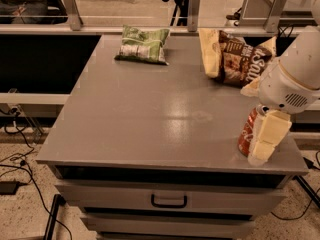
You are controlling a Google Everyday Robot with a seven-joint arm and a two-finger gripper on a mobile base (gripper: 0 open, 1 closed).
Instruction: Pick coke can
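The coke can [248, 130], red with a silver top, stands upright near the front right corner of the grey table [150, 119]. My gripper [265, 136] comes down from the right, right at the can. One cream finger [270, 134] covers the can's right side and front. The other finger is hidden. The can rests on the table.
A green chip bag [143, 45] lies at the back middle. A brown and yellow chip bag [235, 58] lies at the back right, just behind my arm. A drawer with a black handle [169, 201] is below the table's front edge. Cables lie on the floor at left.
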